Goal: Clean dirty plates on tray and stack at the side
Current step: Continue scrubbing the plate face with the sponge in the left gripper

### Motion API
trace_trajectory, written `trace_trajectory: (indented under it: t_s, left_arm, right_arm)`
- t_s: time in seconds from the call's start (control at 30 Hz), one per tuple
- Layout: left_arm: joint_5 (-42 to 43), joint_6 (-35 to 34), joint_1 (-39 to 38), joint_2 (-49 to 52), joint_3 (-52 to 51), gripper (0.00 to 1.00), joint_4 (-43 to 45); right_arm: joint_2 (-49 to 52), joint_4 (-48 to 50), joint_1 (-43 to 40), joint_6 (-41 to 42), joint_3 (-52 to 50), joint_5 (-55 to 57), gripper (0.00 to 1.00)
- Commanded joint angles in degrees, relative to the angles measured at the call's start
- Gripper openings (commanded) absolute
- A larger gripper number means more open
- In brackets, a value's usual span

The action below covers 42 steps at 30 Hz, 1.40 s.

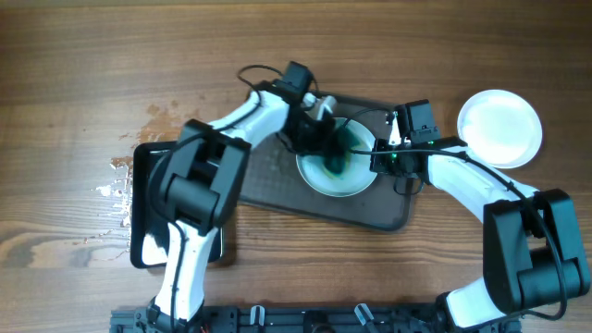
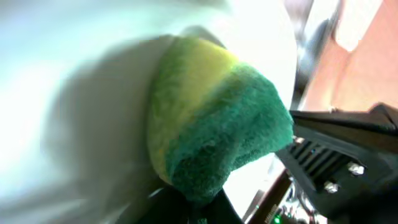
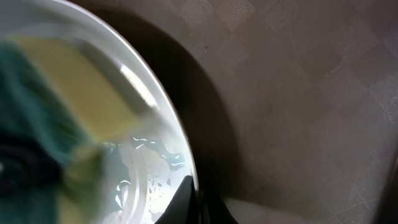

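Your left pincer [image 1: 324, 139] is clamped on the green-yellow sponge [image 2: 217, 124], pressed onto the plate [image 1: 356, 180] at the middle of the tray [image 1: 268, 185]. Your right pincer [image 1: 384, 159] sits at that plate's right rim; you cannot tell whether it grips. A second plate [image 1: 499, 128] lies at upper right, off the tray.

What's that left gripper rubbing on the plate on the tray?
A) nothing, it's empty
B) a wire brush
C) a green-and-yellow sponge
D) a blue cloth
C: the left gripper holds a green-and-yellow sponge pressed against the white plate.
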Motion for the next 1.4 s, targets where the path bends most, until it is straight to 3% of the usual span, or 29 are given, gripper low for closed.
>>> trace_trajectory:
  t_s: [0.0, 0.2, 0.37, 0.6, 0.63, 0.67, 0.73, 0.93, 1.17, 1.37]
  left_arm:
    - [6.75, -3.41, -3.98, 1.99, -1.05, 0.04, 3.54]
    - [-5.64, -12.52, 0.57, 1.97, -1.05, 0.04, 0.39]
    - [-21.70, -12.81, 7.72, 1.97, -1.05, 0.04, -9.46]
    - [-40.13, -12.35, 8.94, 1.22, -1.03, 0.04, -12.50]
    - [-39.60, -11.69, 8.66, 1.11, -1.05, 0.04, -12.48]
    - [-31.04, -6.38, 7.65, 1.11, -1.03, 0.04, -11.67]
    - [-20.46, -2.73, 5.84, 1.11, -1.05, 0.04, -9.88]
    - [-2.29, -3.19, -2.38, 1.11, -1.05, 0.04, -1.49]
    - [-1.55, -5.31, -7.34, 1.11, -1.05, 0.04, 0.26]
    - [-6.78, -5.99, -0.50, 1.11, -1.03, 0.04, 1.40]
  right_arm:
    - [0.61, -0.26, 0.24, -0.55, -1.18, 1.46, 0.04]
    - [0.61, -0.68, 0.24, -0.59, -1.18, 1.46, 0.04]
    - [0.61, -0.61, 0.24, -0.68, -1.18, 1.46, 0.04]
    - [0.61, -0.83, 0.24, -0.68, -1.18, 1.44, 0.04]
    - [0.61, -0.81, 0.24, -0.68, -1.18, 1.44, 0.04]
    - [0.61, -0.79, 0.24, -0.68, -1.18, 1.46, 0.04]
    - [0.61, -0.79, 0.24, -0.63, -1.18, 1.44, 0.04]
    - [0.61, -1.03, 0.24, -0.59, -1.18, 1.44, 0.04]
    - [0.61, -1.09, 0.24, -0.59, -1.18, 1.44, 0.04]
    - [0.61, -1.18, 0.24, -0.59, -1.18, 1.44, 0.04]
